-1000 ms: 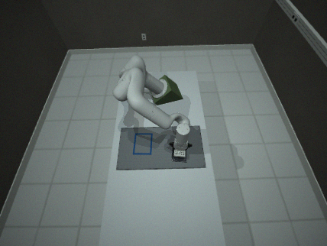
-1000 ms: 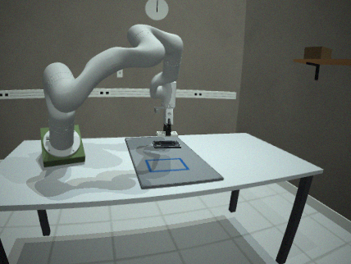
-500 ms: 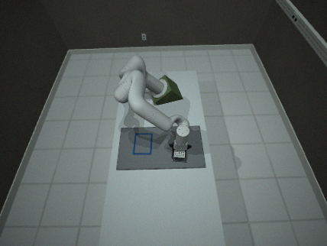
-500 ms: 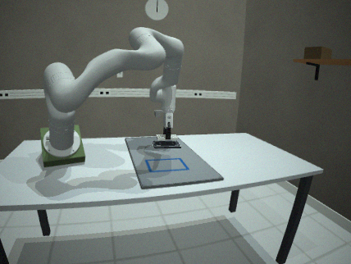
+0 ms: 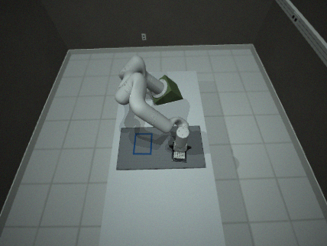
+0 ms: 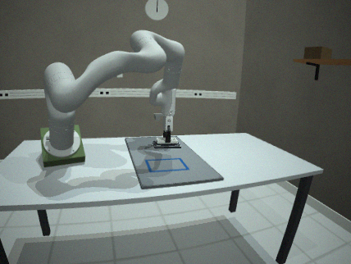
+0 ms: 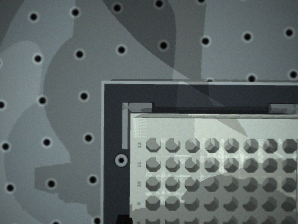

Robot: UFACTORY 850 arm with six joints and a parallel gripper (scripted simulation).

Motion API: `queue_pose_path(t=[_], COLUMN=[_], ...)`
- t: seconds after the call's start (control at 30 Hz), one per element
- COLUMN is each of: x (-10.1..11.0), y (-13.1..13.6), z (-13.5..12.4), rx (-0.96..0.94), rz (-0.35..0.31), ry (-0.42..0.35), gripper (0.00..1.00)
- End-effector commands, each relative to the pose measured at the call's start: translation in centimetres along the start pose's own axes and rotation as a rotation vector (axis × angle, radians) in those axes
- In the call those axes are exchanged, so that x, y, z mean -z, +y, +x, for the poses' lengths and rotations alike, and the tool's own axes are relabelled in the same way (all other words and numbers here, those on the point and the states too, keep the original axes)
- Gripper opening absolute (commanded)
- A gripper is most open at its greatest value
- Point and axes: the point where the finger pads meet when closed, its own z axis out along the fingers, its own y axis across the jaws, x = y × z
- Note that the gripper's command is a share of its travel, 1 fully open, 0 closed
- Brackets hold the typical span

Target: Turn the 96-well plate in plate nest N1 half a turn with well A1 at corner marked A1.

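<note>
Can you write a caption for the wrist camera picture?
Gripped 96-well plate over its dark plate nest on the dotted mat.

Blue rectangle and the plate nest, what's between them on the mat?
Only bare dark mat separates the blue rectangle from the plate nest, seen in the top view.
</note>
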Motion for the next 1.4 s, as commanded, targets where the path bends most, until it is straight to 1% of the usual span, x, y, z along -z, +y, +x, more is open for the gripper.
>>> queue_pose_path(t=[0.0,1.37], x=[0.05,-0.37], y=[0.04,0.04], z=[-0.10,-0.10], rx=[-0.001,-0.001], rz=[-0.001,-0.001], ry=[-0.002,-0.002], gripper=[0.00,0.00])
